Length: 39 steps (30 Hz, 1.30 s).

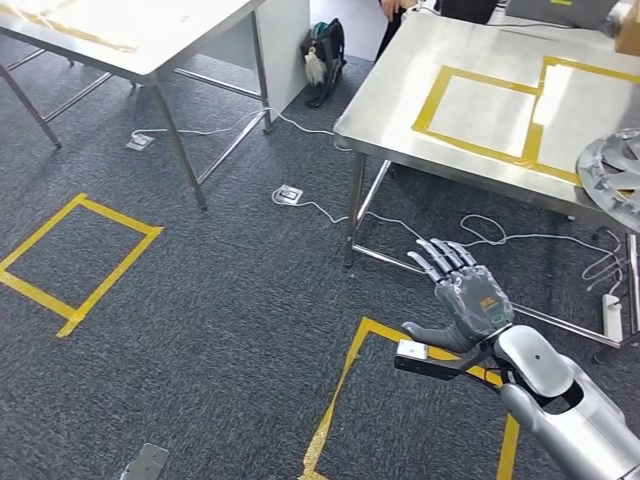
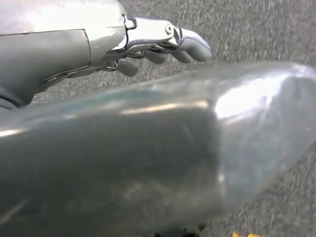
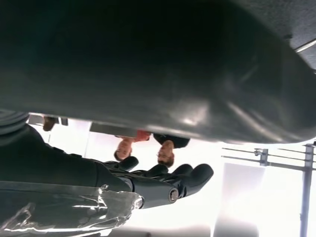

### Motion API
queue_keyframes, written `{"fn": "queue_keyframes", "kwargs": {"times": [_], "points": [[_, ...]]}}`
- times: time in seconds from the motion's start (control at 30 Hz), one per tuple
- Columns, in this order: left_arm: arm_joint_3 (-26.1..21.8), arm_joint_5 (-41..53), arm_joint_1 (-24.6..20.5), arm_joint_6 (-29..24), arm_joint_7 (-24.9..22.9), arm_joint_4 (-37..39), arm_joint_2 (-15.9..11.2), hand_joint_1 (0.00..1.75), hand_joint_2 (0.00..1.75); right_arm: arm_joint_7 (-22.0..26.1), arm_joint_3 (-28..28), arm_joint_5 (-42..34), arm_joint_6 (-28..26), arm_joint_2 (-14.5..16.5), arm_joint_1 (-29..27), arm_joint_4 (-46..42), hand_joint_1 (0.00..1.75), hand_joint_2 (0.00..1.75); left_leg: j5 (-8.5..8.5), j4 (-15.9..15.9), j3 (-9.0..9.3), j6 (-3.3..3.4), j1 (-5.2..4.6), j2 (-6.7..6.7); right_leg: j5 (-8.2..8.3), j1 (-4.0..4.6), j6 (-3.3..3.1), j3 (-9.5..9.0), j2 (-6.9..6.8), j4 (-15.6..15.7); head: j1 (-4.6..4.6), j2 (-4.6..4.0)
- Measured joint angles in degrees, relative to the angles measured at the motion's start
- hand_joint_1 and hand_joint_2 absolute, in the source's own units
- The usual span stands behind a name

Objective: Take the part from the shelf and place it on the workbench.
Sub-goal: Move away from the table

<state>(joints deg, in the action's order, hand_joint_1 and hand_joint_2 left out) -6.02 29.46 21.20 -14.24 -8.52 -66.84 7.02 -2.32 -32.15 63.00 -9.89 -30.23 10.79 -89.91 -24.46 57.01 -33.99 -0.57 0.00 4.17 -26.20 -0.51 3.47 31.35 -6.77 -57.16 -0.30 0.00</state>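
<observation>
A dark grey speckled carpet floor (image 1: 226, 320) covers the room, marked with yellow tape squares (image 1: 75, 255). A stainless steel desk with yellow tape rectangles on its top (image 1: 483, 120) stands at the right, and a second steel-legged desk (image 1: 143, 40) at the far left. White cables (image 1: 483, 235) trail over the carpet beneath the right desk, beside a white power strip (image 1: 613, 316). A black bag (image 1: 324, 55) sits on the floor between the desks. The round silver spoked wheel-cover part (image 1: 611, 170) lies flat at the desk's right edge. The robot's right hand (image 1: 460, 295) hovers over the carpet, lower than the desk top, fingers (image 1: 441, 258) spread apart and holding nothing, well apart from the part. The left hand (image 2: 164, 42) hangs above the carpet, fingers extended, also holding nothing.
</observation>
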Motion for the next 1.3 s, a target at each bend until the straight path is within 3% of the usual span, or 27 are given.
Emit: {"fn": "queue_keyframes", "kwargs": {"times": [0.03,0.07,0.1,0.13,0.2,0.23,0.27,0.3,0.37,0.43,0.5,0.53,0.57,0.6,0.63,0.7,0.77,0.8,0.87,0.93,0.97,1.0,1.07,1.13,1.2,1.27,1.3], "points": [[0.01,0.0,0.05,0.01,-0.01,0.0,-0.02,0.0,0.0,0.0,0.01,0.01,-0.01,-0.02,0.03,0.0,0.0,0.0,0.11,0.0,-0.1,0.53,-0.03,-0.91,-0.05,-0.08,0.34,-0.26,-0.7,0.2,0.12,0.0],[-0.02,-0.01,0.16,0.01,-0.01,0.0,-0.05,0.0,0.0,0.0,0.01,0.02,-0.02,-0.02,0.04,-0.01,0.0,0.0,0.23,-0.1,-0.11,0.95,-0.03,-1.66,-0.34,-0.25,0.68,-0.33,-0.53,0.1,0.16,0.0],[-0.03,-0.01,0.24,0.0,-0.02,0.0,-0.11,0.0,0.0,0.0,0.01,0.03,-0.05,-0.02,0.02,-0.05,0.0,0.0,0.37,-0.2,-0.09,1.38,0.01,-2.37,-1.12,-0.43,0.92,-0.04,0.52,-0.76,0.2,0.0],[-0.03,-0.01,0.26,0.0,-0.03,0.0,-0.16,0.0,0.0,-0.01,0.02,0.06,-0.09,-0.04,-0.03,-0.08,0.0,0.0,0.53,-0.3,-0.03,1.79,0.09,-3.06,-2.51,-0.55,1.07,0.87,2.18,-2.87,0.28,0.0],[0.1,0.0,0.17,0.01,-0.05,0.0,-0.2,0.0,0.0,-0.04,0.03,0.21,-0.16,-0.1,-0.29,-0.13,0.0,0.0,0.66,-0.31,-0.1,2.26,0.07,-4.53,-6.27,-0.53,1.0,4.43,5.57,-10.49,0.47,0.0],[0.19,0.0,0.15,0.03,-0.11,0.0,-0.19,0.0,0.0,-0.05,0.02,0.32,-0.17,-0.13,-0.48,-0.12,0.0,0.0,0.7,-0.3,-0.13,2.36,-0.01,-5.39,-7.62,-0.41,0.91,6.38,6.28,-14.29,0.53,0.0],[0.26,-0.01,0.16,0.06,-0.21,0.0,-0.2,0.0,0.0,-0.07,0.01,0.41,-0.17,-0.13,-0.67,-0.12,0.0,0.0,0.72,-0.28,-0.13,2.4,-0.08,-6.28,-7.96,-0.31,0.8,7.65,6.57,-16.47,0.57,0.0],[0.29,-0.01,0.2,0.1,-0.35,0.0,-0.22,0.0,0.0,-0.07,0.0,0.48,-0.18,-0.13,-0.79,-0.12,0.0,0.0,0.73,-0.26,-0.11,2.42,-0.14,-7.16,-7.15,-0.25,0.66,7.89,6.71,-16.4,0.57,0.0],[0.32,-0.02,0.24,0.22,-0.62,0.0,-0.26,0.0,0.0,-0.07,0.05,0.57,-0.19,-0.13,-0.85,-0.13,0.0,0.0,0.75,-0.2,0.02,2.38,-0.15,-8.84,-3.18,-0.29,0.39,5.28,7.73,-10.22,0.58,0.0],[0.37,-0.02,0.2,0.32,-0.73,0.0,-0.28,0.0,0.0,-0.08,0.13,0.61,-0.2,-0.13,-0.83,-0.14,0.0,0.0,0.81,0.0,-0.18,2.0,-0.23,-10.41,-0.63,-0.65,0.27,1.93,10.69,-3.15,0.55,0.0],[0.39,-0.01,0.29,0.35,-0.74,0.0,-0.32,0.0,0.0,-0.08,0.17,0.62,-0.22,-0.13,-0.85,-0.15,0.0,0.0,1.13,0.06,-0.74,1.24,-0.09,-11.85,-0.5,-0.75,0.06,0.74,12.1,-0.84,0.52,0.0],[0.4,-0.01,0.41,0.36,-0.75,0.0,-0.33,0.0,0.0,-0.08,0.19,0.63,-0.22,-0.13,-0.84,-0.16,0.0,0.0,1.34,-0.01,-0.98,0.87,0.06,-12.54,-0.4,-0.68,-0.18,0.64,11.44,-0.78,0.5,0.0],[0.42,-0.01,0.56,0.36,-0.76,-0.01,-0.36,0.0,0.0,-0.08,0.21,0.64,-0.23,-0.13,-0.8,-0.2,0.0,0.0,1.37,0.04,-1.15,0.55,0.12,-12.44,-0.27,-0.66,-0.51,0.57,10.72,-0.66,0.51,0.0],[0.43,-0.01,0.66,0.36,-0.76,-0.02,-0.38,0.0,0.0,-0.08,0.24,0.66,-0.25,-0.13,-0.78,-0.27,0.0,0.0,0.92,0.67,-1.52,0.27,0.02,-11.38,-0.16,-0.67,-0.86,0.45,9.95,-0.5,0.38,0.0],[0.46,-0.01,0.66,0.36,-0.76,-0.04,-0.41,0.0,0.0,-0.08,0.32,0.68,-0.27,-0.13,-0.76,-0.33,0.0,0.0,-0.18,2.37,-2.37,0.02,-0.1,-9.73,-0.06,-0.7,-1.19,0.31,9.12,-0.3,0.24,0.0],[0.61,0.0,0.47,0.38,-0.78,-0.07,-0.41,0.0,0.0,-0.08,0.47,0.75,-0.32,-0.14,-0.84,-0.43,0.0,0.0,-3.72,9.04,-5.69,-0.39,-0.18,-6.15,-0.08,-0.56,-1.63,0.19,7.38,-0.15,0.0,0.0],[0.75,0.0,0.37,0.41,-0.83,-0.07,-0.37,0.0,0.0,-0.07,0.5,0.85,-0.32,-0.13,-0.9,-0.43,0.0,0.0,-5.97,15.33,-8.81,-0.61,-0.01,-5.07,-0.17,-0.43,-1.77,0.21,5.61,-0.16,0.0,0.0],[0.77,0.0,0.41,0.42,-0.86,-0.07,-0.36,0.0,0.0,-0.07,0.49,0.89,-0.32,-0.13,-0.91,-0.43,0.0,0.0,-5.67,15.98,-9.1,-0.63,0.04,-4.91,-0.21,-0.41,-1.79,0.19,4.79,-0.16,-0.01,0.0],[0.78,0.0,0.49,0.43,-0.9,-0.08,-0.38,0.0,0.0,-0.07,0.52,0.95,-0.33,-0.13,-0.89,-0.43,0.0,0.0,-2.69,11.19,-6.41,-0.53,0.03,-3.94,-0.34,-0.38,-1.63,0.05,3.26,-0.16,-0.01,0.0],[0.78,0.0,0.38,0.43,-0.9,-0.13,-0.4,0.0,0.0,-0.07,0.68,1.0,-0.36,-0.15,-0.87,-0.44,0.0,0.0,-0.15,3.82,-2.19,-0.22,-0.18,-1.2,-0.69,-0.06,-1.15,-0.14,1.95,-0.32,-0.04,0.0],[0.79,0.0,0.26,0.43,-0.9,-0.16,-0.41,0.0,0.0,-0.07,0.78,1.04,-0.37,-0.17,-0.84,-0.44,0.0,0.0,0.3,1.57,-0.99,0.06,-0.29,-0.3,-0.85,0.13,-0.85,-0.23,1.32,-0.38,0.03,0.0],[0.79,0.0,0.18,0.43,-0.9,-0.19,-0.4,0.0,0.0,-0.07,0.86,1.08,-0.38,-0.19,-0.8,-0.45,0.0,0.0,0.27,0.56,-0.54,0.38,-0.41,-0.08,-1.01,0.3,-0.55,-0.34,0.67,-0.39,0.06,0.0],[0.8,0.0,0.29,0.43,-0.9,-0.22,-0.38,0.0,0.0,-0.07,0.92,1.16,-0.39,-0.2,-0.7,-0.46,0.0,0.0,0.31,0.24,-0.65,1.15,-0.41,-1.59,-1.25,0.23,0.1,-0.58,-0.39,-0.24,0.19,0.0],[0.74,0.0,0.5,0.4,-0.9,-0.26,-0.42,0.0,0.0,-0.07,0.94,1.2,-0.45,-0.2,-0.69,-0.52,0.0,0.0,0.51,-0.02,-0.53,1.86,-0.22,-2.98,-2.75,-0.07,0.67,0.12,1.67,-2.15,0.32,0.0],[0.71,0.0,0.45,0.4,-0.91,-0.28,-0.45,0.0,0.0,-0.07,0.98,1.26,-0.52,-0.25,-0.89,-0.58,0.0,0.0,0.64,-0.11,-0.47,2.36,-0.13,-4.32,-6.06,-0.19,0.87,3.2,5.22,-8.74,0.56,0.0],[0.75,0.0,0.41,0.44,-0.92,-0.28,-0.34,0.0,0.0,-0.07,0.97,1.34,-0.54,-0.3,-1.28,-0.6,0.0,0.0,0.65,-0.1,-0.48,2.57,-0.2,-5.85,-8.53,-0.14,0.86,7.11,6.51,-16.0,0.66,0.0],[0.74,0.0,0.47,0.44,-0.92,-0.28,-0.28,0.0,0.0,-0.07,0.96,1.39,-0.55,-0.3,-1.47,-0.6,0.0,0.0,0.64,-0.08,-0.45,2.59,-0.23,-6.67,-8.32,-0.13,0.81,8.04,6.67,-17.23,0.66,0.0]]}}
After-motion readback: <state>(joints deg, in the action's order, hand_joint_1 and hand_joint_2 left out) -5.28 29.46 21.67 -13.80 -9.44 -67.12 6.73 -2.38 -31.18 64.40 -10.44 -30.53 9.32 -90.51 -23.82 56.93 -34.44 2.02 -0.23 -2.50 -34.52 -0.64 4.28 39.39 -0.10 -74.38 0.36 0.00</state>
